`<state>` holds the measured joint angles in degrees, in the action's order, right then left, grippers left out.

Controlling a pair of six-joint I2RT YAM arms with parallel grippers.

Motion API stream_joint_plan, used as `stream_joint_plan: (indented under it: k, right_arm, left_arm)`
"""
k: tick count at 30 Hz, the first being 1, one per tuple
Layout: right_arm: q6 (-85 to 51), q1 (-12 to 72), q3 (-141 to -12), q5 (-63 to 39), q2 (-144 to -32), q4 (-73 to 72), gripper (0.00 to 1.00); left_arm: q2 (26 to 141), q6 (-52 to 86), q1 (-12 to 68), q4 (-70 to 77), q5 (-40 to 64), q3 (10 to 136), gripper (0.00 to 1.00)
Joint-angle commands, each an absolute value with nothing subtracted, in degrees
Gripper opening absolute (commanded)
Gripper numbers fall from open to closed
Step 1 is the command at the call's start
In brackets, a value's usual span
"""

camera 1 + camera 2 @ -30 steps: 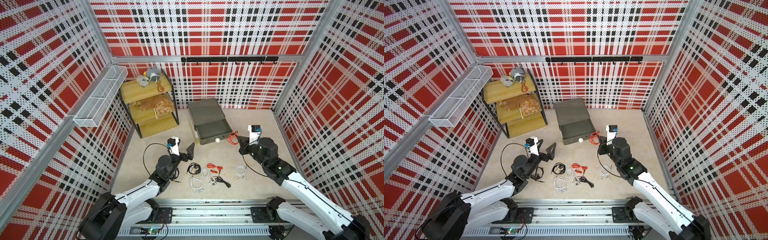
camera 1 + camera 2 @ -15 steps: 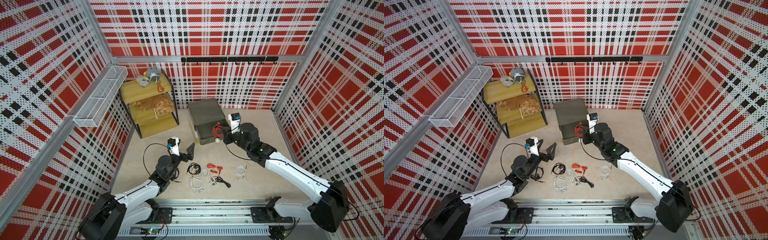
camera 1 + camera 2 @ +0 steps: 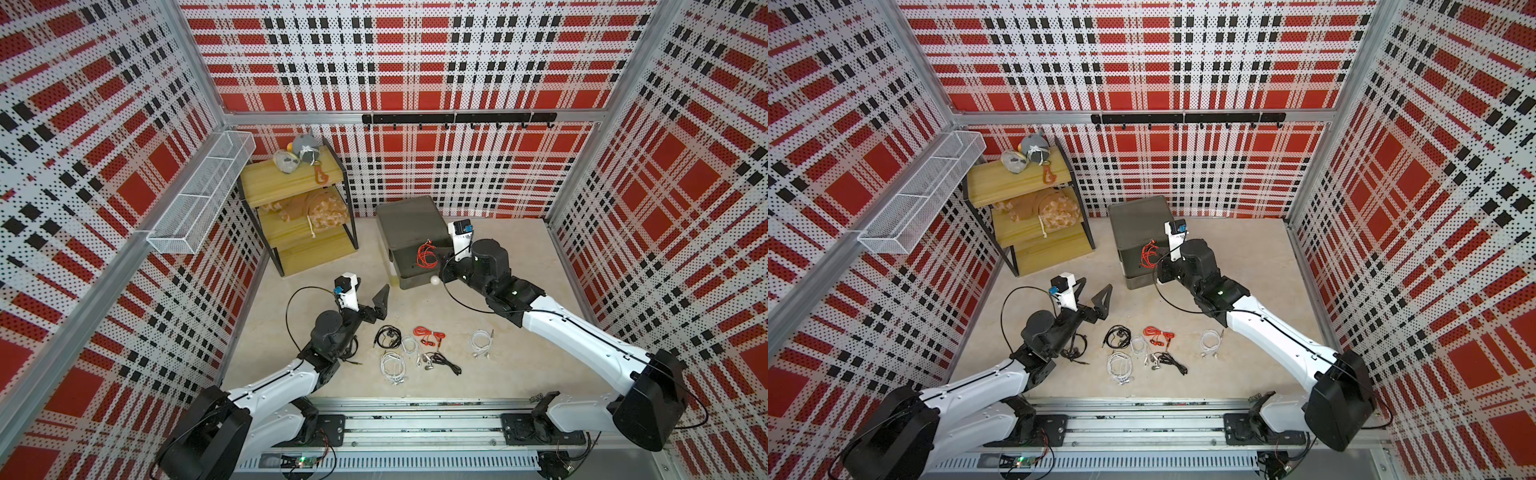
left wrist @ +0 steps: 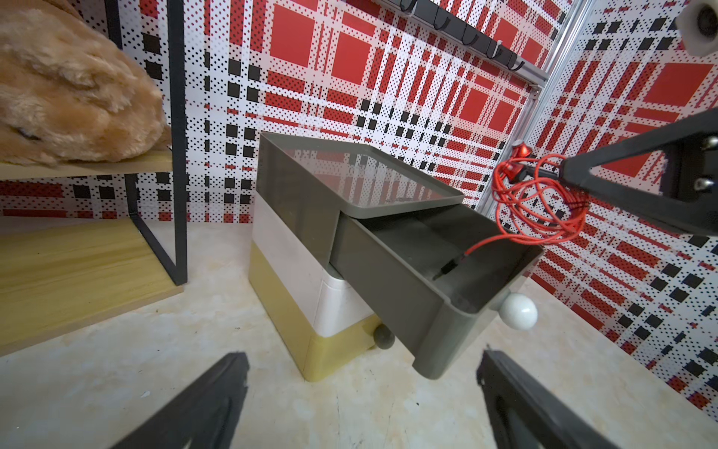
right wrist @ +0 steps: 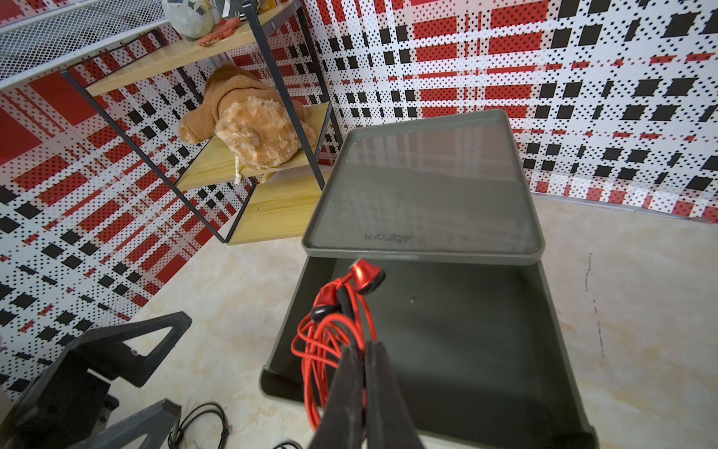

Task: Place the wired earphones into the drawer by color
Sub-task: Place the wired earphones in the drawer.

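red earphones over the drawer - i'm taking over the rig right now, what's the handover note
The right end effector is shut on the red earphones, which hang over the open grey top drawer.
The left end effector is open and empty, beside the pile.
Done: drawer pulled out, one red bundle lifted, none inside yet.
Left: release it, then sort the second red bundle, white bundles and black bundles on the table.

White arms [image 3: 582, 336], black joints [image 3: 490, 262], black grippers [image 3: 1092, 292]
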<state>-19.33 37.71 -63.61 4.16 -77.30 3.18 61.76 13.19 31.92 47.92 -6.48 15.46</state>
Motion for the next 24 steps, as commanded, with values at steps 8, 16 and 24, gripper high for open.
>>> stream_joint_plan:
  k: [8,16,24]
  right_arm:
    - [-20.74,37.97,-68.32,7.95,-84.31,5.88,0.00]
    - [-20.99,38.01,-69.78,7.39,-88.27,6.48,0.01]
    - [-20.74,37.97,-70.53,8.08,-87.00,8.46,0.39]
  left_arm:
    - [60.82,12.57,32.43,48.00,-6.64,15.03,0.99]
    - [60.47,12.31,32.44,47.86,-6.58,15.03,0.99]
    - [60.25,12.13,32.52,47.75,-6.24,15.03,0.99]
